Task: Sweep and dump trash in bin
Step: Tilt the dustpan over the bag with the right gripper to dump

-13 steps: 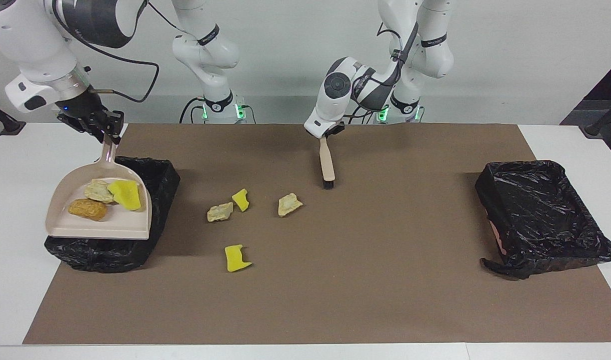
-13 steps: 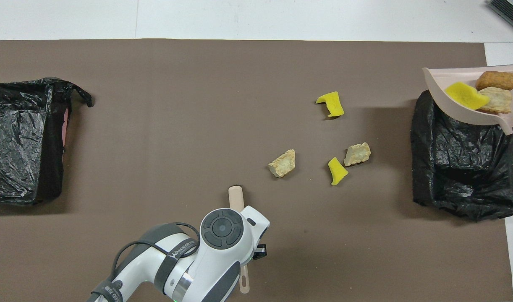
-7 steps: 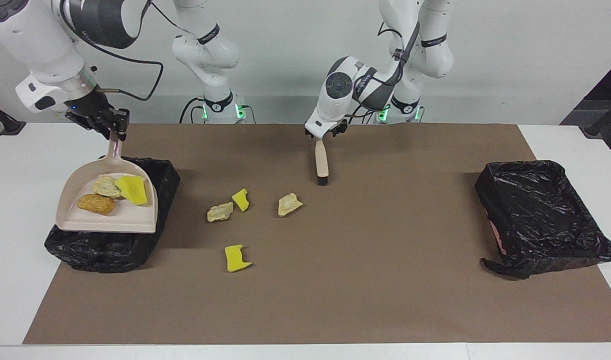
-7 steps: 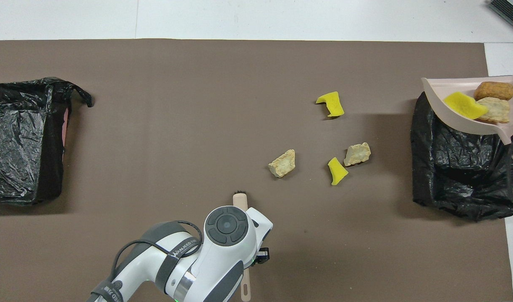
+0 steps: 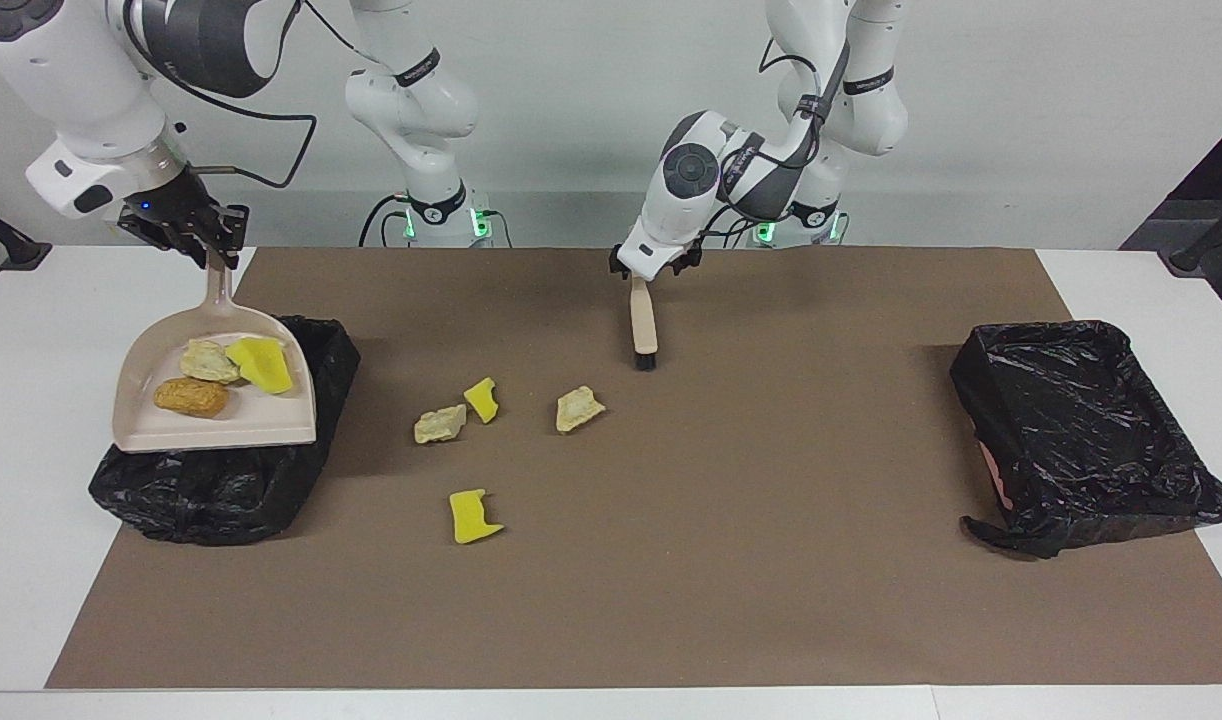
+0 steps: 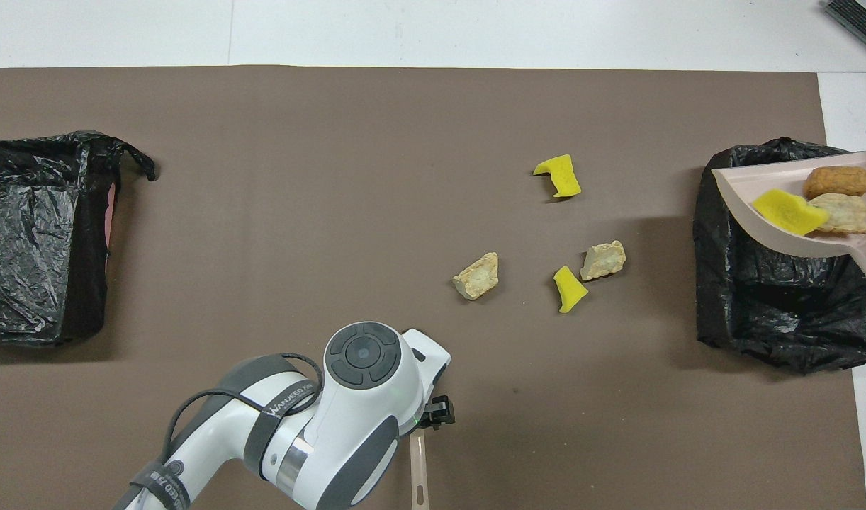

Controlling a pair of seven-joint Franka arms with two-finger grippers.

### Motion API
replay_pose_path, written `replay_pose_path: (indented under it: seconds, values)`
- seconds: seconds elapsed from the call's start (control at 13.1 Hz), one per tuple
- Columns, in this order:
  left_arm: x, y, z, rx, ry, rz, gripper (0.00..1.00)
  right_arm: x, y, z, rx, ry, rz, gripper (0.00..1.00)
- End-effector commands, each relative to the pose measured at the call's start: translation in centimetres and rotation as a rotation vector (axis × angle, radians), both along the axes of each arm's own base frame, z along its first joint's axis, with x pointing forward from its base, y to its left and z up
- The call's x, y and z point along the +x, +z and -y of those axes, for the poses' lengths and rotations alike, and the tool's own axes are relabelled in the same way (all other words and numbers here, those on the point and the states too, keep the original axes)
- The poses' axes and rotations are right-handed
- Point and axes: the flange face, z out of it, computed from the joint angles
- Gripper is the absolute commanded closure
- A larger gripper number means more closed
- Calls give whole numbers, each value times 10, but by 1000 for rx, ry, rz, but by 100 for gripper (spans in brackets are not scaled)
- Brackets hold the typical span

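My right gripper [image 5: 214, 258] is shut on the handle of the beige dustpan [image 5: 271, 425], held tilted over the black-bagged bin [image 5: 221, 485] at the right arm's end. In the pan lie a yellow piece [image 5: 261, 365], a pale beige lump [image 5: 209, 360] and an orange-brown lump [image 5: 191, 397]. On the mat lie two yellow pieces [image 5: 482, 400] [image 5: 473, 516] and two beige lumps [image 5: 440, 424] [image 5: 579, 408]. My left gripper [image 5: 639, 275] is open around the brush [image 5: 643, 320], bristles down, nearer the robots than the lumps. In the overhead view the left arm hides the brush head.
A second black-bagged bin [image 5: 1081, 430] stands at the left arm's end of the brown mat [image 5: 771, 560]. In the overhead view the dustpan [image 6: 766, 227] covers part of the bin [image 6: 780, 319] under it.
The right gripper has carried the dustpan nearer to the robots, farther over the bin. The left gripper has opened around the brush. The loose pieces have not moved.
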Motion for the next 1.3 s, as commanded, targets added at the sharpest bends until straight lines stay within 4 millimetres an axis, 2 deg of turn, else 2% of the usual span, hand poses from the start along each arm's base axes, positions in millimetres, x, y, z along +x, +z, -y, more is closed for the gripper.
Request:
replay_pose_path:
  seconds: [0.0,0.23,0.46,0.53,0.61,0.76,0.84,1.22]
  values:
    - [3,3,-3,-3,8,-20,0,4,-17,23,-50,228,-64,100]
    - [3,3,-3,-4,7,-19,0,17,-27,42,-106,435,-107,100]
    - [3,3,-3,-5,5,-19,0,33,-27,47,-179,761,-198,100]
    - [3,3,-3,-4,7,-19,0,38,-24,41,-212,848,-243,100]
    - [4,3,-3,-6,6,-18,0,45,-23,28,-249,900,-275,100]
    - [3,2,-3,-4,7,-19,0,55,-9,0,-383,1017,-386,100]
    - [3,2,-3,-3,9,-19,0,58,-6,-9,-419,1074,-431,100]
    - [2,2,-2,-3,12,-17,0,62,12,-39,-620,1118,-602,100]
